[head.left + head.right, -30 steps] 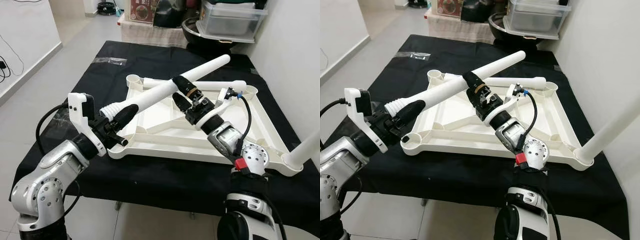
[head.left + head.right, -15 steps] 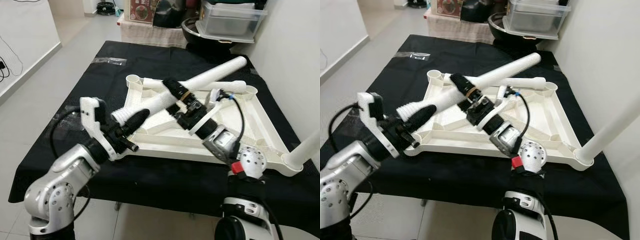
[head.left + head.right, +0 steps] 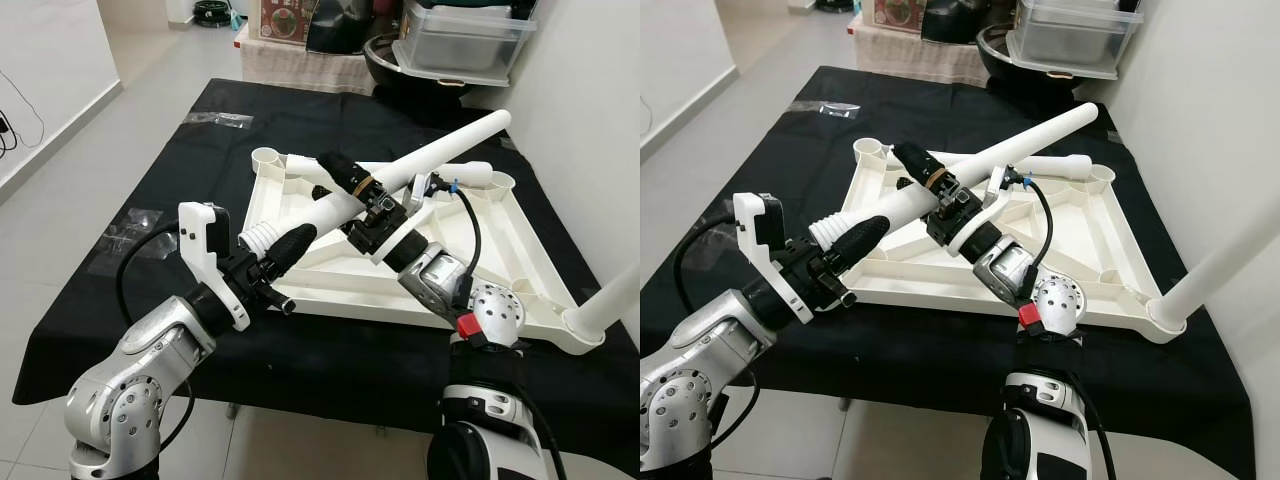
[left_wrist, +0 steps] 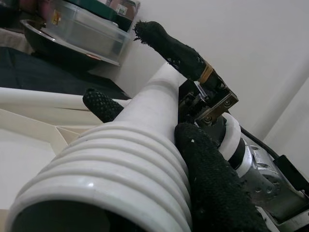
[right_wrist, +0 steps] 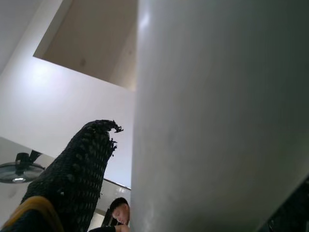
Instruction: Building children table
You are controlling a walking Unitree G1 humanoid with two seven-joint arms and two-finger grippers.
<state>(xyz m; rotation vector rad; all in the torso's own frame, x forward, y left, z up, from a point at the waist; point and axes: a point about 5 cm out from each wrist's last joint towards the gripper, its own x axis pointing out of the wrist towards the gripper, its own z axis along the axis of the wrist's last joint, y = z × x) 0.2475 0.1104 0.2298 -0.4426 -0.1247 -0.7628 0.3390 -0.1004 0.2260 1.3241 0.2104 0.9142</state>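
Left eye view shows a white table leg (image 3: 400, 178) held slanted above the upturned white table top (image 3: 520, 250), which lies on a black cloth (image 3: 150, 170) in the middle of the frame. The leg runs from its ribbed, threaded end at lower left of centre up to its plain rounded end at upper right. The left gripper (image 3: 288, 247) pinches the ribbed end, with its black fingers pressed against the sides of the leg, so this end sits just beside the near left edge of the table top. The right gripper (image 3: 352, 180) is open around the leg near its middle; one finger lies over the top of the tube and the other goes under it. In the left wrist view the ribbed end (image 4: 101, 179) is very close to the camera, and a black finger (image 4: 212, 193) touches it on one side. A second leg (image 3: 420, 172) lies flat inside the table top along its far rim, and a third leg (image 3: 612, 298) stands in the corner socket at the right edge of the frame. At the top of the frame a clear plastic box (image 3: 460, 40) sits behind the table.
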